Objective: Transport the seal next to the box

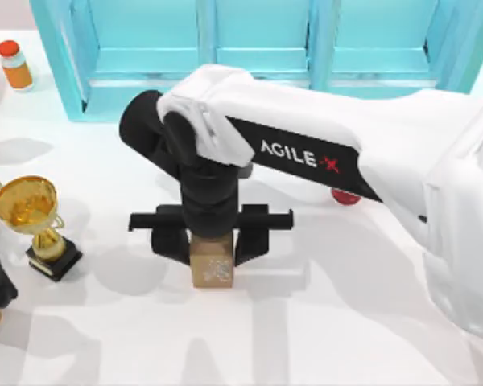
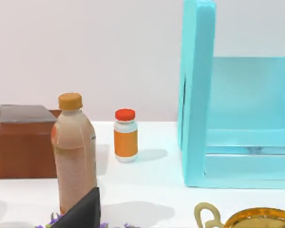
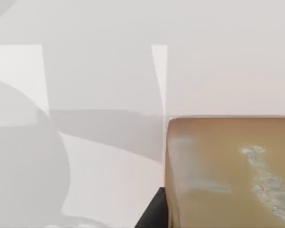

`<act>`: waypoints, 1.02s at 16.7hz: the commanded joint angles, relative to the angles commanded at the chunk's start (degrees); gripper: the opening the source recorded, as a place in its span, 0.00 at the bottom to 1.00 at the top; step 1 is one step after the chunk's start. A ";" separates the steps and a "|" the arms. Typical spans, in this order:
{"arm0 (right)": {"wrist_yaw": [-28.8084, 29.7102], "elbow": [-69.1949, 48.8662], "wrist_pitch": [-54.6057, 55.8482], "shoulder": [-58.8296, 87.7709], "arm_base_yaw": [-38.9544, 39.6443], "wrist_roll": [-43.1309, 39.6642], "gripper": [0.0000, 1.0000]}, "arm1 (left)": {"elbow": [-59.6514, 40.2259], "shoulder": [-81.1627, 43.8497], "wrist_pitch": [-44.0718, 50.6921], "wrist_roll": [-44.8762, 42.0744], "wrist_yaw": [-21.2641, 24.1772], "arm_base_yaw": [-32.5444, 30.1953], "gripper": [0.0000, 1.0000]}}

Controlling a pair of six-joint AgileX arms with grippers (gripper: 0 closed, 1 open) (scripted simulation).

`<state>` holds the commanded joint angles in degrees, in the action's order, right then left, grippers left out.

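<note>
Right gripper (image 1: 212, 251): fingers straddling the seal (image 1: 212, 261), clamped or not unclear.
Seal: right of trophy (image 1: 34, 217).
Left arm: parked beside trophy.

The flat white table (image 1: 322, 322) carries a turquoise shelf unit (image 1: 258, 48) at the back. Resting on it are a gold trophy on a black base (image 1: 36, 221), a small orange pill bottle with a red cap (image 1: 14, 64) and a tan cardboard-like block (image 1: 212, 261). A small red object (image 1: 345, 196), perhaps a bottle, lies half hidden.

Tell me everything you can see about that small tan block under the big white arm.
The seal is a small tan-brown rectangular block that looks like cardboard, with whitish speckled marks on its upward face. It stands on the white table, near the middle. The right end effector sits directly over it, a dark finger flanking each side. The right wrist view shows its smooth tan face and pale marks close up, with a dark finger edge right beside it.
</note>
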<state>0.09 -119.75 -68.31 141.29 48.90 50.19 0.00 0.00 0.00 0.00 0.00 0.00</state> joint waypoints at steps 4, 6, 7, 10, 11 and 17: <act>0.00 0.00 0.00 0.00 0.00 0.00 0.00 | 0.00 0.00 0.00 0.00 0.00 0.00 1.00; -0.02 -0.17 -0.19 0.07 -0.17 0.09 0.00 | 0.00 0.00 0.00 0.00 0.00 0.00 1.00; -0.02 -0.91 -0.99 0.14 -0.12 0.11 0.00 | 0.00 0.00 0.00 0.00 0.00 0.00 1.00; -0.11 -4.79 -4.98 -0.05 -0.11 0.14 0.00 | 0.00 0.00 0.00 0.00 0.00 0.00 1.00; -0.09 -6.14 -6.55 -0.12 -0.13 0.13 0.00 | 0.00 0.00 0.00 0.00 0.00 0.00 1.00; -0.03 -10.05 -10.75 -0.66 -0.23 0.03 0.00 | 0.00 0.00 0.00 0.00 0.00 0.00 1.00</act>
<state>0.06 -129.80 -79.06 140.63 48.67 50.22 0.00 0.00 0.00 0.00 0.00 0.00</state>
